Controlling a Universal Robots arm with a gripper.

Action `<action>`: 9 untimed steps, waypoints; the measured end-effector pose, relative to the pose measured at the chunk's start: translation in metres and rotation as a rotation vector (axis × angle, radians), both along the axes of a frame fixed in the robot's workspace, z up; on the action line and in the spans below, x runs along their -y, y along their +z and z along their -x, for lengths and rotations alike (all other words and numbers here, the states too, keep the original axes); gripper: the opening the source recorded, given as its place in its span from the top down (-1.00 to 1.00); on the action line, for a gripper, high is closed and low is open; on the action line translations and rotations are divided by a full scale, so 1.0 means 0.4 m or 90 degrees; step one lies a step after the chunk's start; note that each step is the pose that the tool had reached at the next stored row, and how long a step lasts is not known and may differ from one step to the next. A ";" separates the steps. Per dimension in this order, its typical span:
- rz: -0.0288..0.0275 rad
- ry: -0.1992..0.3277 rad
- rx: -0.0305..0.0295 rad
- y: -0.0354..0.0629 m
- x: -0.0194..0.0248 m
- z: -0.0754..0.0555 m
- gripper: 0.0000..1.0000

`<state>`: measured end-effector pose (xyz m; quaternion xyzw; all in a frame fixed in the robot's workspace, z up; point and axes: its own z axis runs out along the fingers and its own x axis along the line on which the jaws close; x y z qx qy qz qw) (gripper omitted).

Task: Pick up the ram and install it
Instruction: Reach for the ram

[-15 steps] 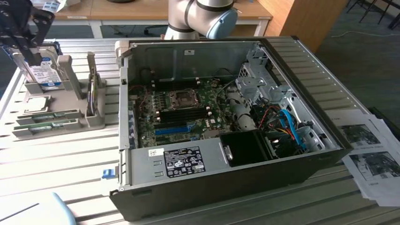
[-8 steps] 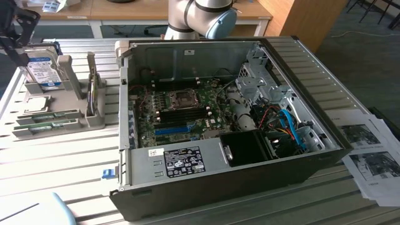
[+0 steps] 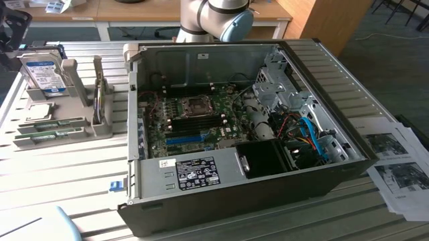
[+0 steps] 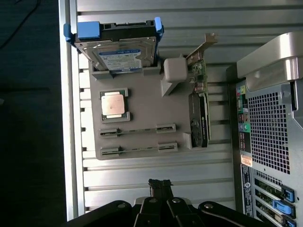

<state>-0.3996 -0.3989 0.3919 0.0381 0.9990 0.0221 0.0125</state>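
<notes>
The gripper (image 4: pixel 160 182) has its 2 black fingers (image 4: pixel 154 183) clenched together on nothing. It hangs over bare slatted table, short of the grey tray (image 4: pixel 142 111) and well apart from the ram (image 4: pixel 138 149).

The ram is 2 thin green sticks held in parallel slots of that tray, at the middle left of the exterior frame (image 3: pixel 50 124). Each seems to stand on its long edge. The long axis runs across the exterior frame, nearly level, with the right end slightly higher and pointing toward the open computer case (image 3: pixel 335 165). The 2 sticks lie just beside each other.

Likely trouble:
- With the fingers pressed shut, a descent onto a stick would land on its top edge rather than straddle it, loading the thin board.
- The sticks are close together, so a finger coming down slightly off line could jam on the neighbouring stick or nudge it.
- A pinch far from the middle of the long axis would probably let the stick tilt, and it would then meet the motherboard slots (image 3: pixel 196 123) crooked.
- The processor chip (image 4: pixel 113 105), hard drive (image 4: pixel 120 49) and graphics card (image 4: pixel 199 118) share the tray. The chip is nearest to the ram and the likeliest to be clipped.
</notes>
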 end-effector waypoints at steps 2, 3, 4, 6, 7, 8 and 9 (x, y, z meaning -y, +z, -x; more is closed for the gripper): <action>0.0000 0.000 0.0000 0.000 0.000 0.000 0.81; 0.0000 0.000 0.0000 0.000 0.000 0.000 0.81; 0.0000 0.000 0.0000 0.000 0.000 0.000 0.81; 0.0001 0.000 -0.0001 0.000 -0.003 0.000 0.81; 0.0000 0.000 0.0000 0.000 -0.006 0.000 0.81; 0.0000 0.000 -0.0001 0.000 -0.010 0.000 0.81; 0.0001 0.000 0.0000 0.000 -0.015 0.000 0.81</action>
